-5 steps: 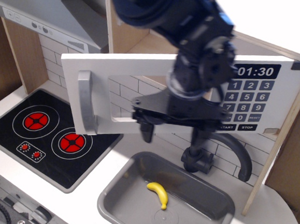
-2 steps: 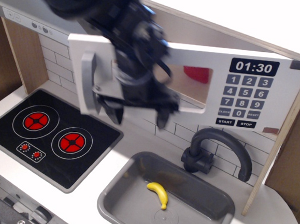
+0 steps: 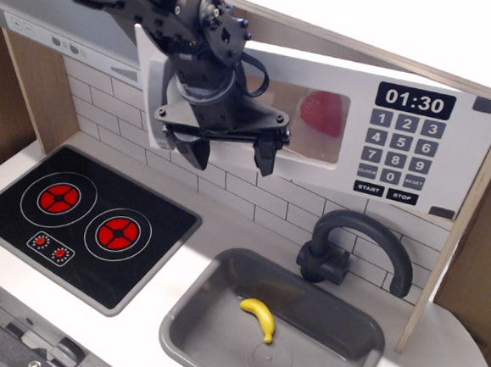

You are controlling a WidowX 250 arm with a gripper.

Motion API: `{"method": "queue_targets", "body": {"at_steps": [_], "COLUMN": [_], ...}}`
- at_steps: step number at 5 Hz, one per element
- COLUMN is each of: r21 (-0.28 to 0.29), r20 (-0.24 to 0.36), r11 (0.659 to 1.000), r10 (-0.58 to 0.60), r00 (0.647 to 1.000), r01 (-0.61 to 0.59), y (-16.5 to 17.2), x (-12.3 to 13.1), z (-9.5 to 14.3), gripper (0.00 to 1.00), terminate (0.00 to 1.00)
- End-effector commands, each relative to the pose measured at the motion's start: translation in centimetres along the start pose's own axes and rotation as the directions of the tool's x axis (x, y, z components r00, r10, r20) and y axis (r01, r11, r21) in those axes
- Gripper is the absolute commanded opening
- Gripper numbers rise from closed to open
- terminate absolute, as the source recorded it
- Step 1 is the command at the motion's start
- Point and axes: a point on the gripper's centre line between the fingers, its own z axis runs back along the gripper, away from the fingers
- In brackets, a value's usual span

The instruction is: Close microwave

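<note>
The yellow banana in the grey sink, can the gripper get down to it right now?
Probably yes: the yellow banana lies uncovered in the grey sink, and nothing sits between it and the open gripper above.

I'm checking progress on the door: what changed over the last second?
The microwave door swung from wide open to partway closed, still clearly ajar. The gripper moved left across the door, toward its handle side, jaws open, holding nothing. A red item now shows behind the window. Banana, sink, faucet and stove stayed put.

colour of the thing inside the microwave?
Red, seen through the microwave window in the only view.
</note>
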Motion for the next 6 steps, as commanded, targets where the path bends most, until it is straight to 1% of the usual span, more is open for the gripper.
{"method": "queue_targets", "body": {"at_steps": [1, 3, 4, 6], "r21": [0.002, -0.007, -0.02, -0.069], "r20": [0.065, 0.08, 0.115, 0.151], "r11": [1.0, 1.0, 1.0, 0.997], "r10": [0.023, 0.024, 0.006, -0.016], "r00": [0.998, 0.996, 0.993, 0.988], "r01": [-0.023, -0.024, -0.004, 0.027], "y": [-0.5, -1.3, -1.4, -1.7], "x": [2.5, 3.4, 3.8, 4.8], "z": [-0.2, -0.2, -0.2, -0.5], "gripper": [1.0, 1.0, 1.0, 1.0], "terminate": [0.0, 0.0, 0.0, 0.0]}}
